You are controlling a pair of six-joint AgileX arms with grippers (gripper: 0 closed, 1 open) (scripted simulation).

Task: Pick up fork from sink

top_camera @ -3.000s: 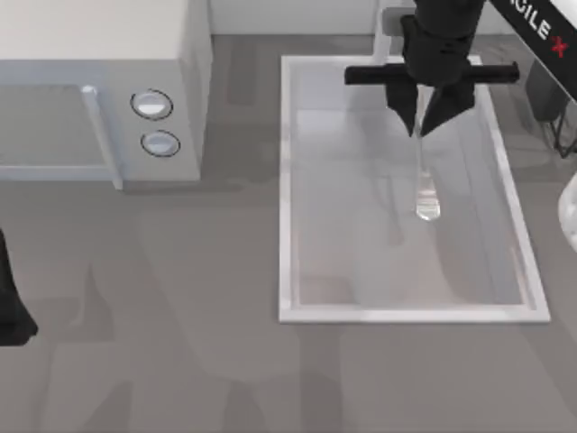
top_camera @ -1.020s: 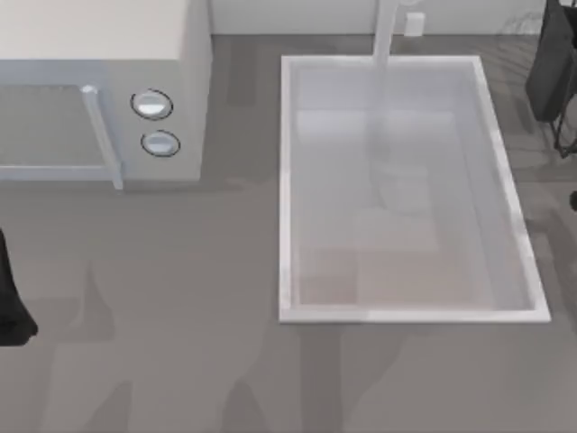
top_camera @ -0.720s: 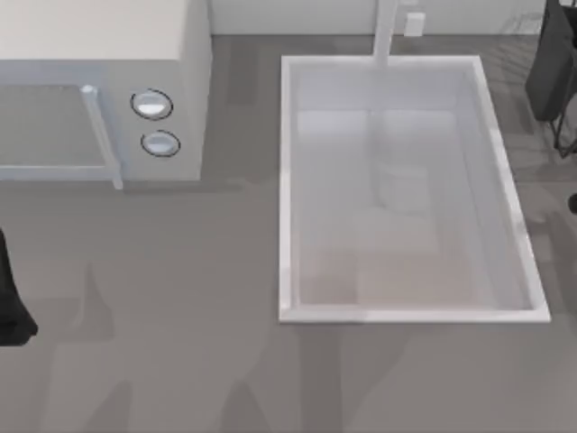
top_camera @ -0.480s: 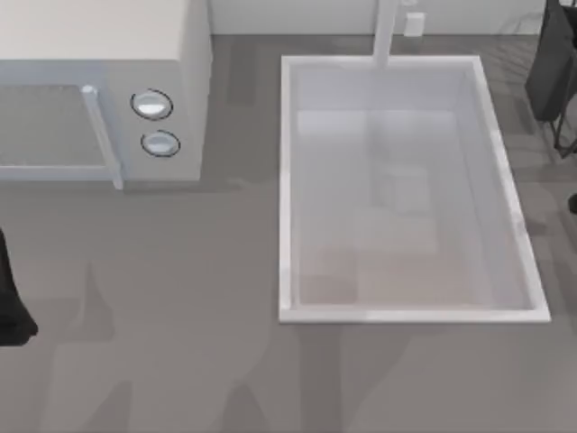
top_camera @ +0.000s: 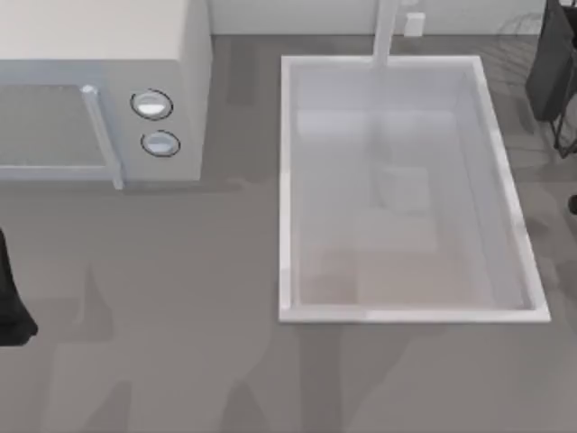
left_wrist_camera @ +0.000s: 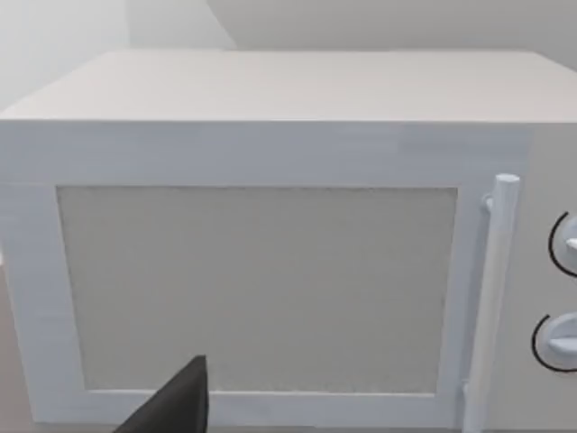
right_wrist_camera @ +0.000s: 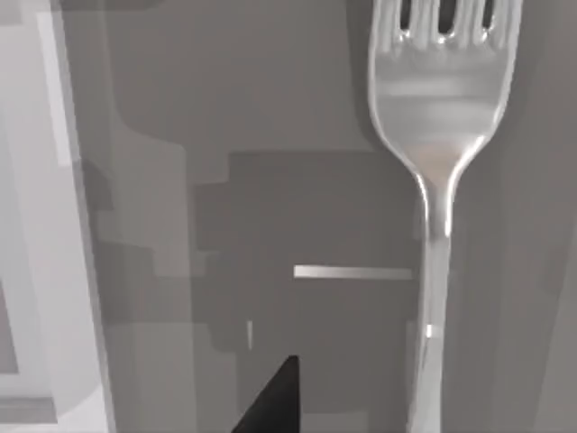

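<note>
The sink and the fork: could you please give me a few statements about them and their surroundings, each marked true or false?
1. In the top view, a fork lies inside the sink. False: the basin there holds no fork.
2. In the right wrist view, the fork is close to the camera, with its handle running toward the right gripper. True.
3. The microwave stands to the left of the sink in the top view. True.
4. The microwave's door is open in the left wrist view. False: the door is closed, with its handle upright beside the knobs.
5. The faucet post stands at the sink's far edge in the top view. True.
</note>
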